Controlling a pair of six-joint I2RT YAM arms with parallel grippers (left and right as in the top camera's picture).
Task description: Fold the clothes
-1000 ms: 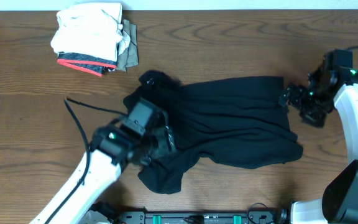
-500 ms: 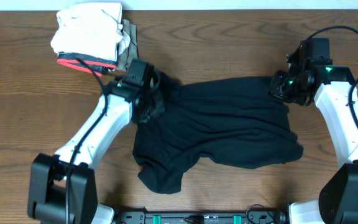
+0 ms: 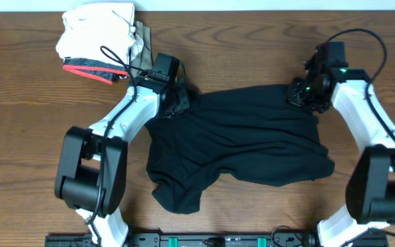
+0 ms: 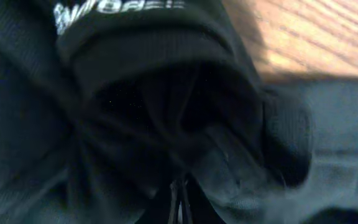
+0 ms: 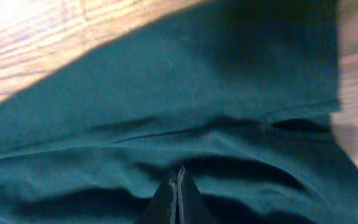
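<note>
Both my arms had swung in over the last second to the far edge of the shirt [image 3: 252,140], and both end effectors had gone from spread to pressed together.

Nearest my bases, a rumpled lobe of the black cloth sagged toward the near edge of the worktop [image 3: 26,158], left of centre. Beyond it the body of the shirt lay loosely spread, its long axis running left to right across the worktop.

At the far edge, my left end effector [image 3: 175,103] hovered over the far-left corner. Its fingertips were pinched shut, empty, above a bunched wad of fabric, just below the white logo print [image 4: 114,9]. My right end effector [image 3: 299,95] hovered over the far-right corner, its tips closed and empty above a flat fold near the hem.

So the garment lay wholly on my near side of both grippers, each arm over its own corner. I judged the coming move to be an opening of the grippers to take hold of the cloth. Farther off, past my left arm, the stack of folded garments [image 3: 98,41] stood close to that arm's corner.
</note>
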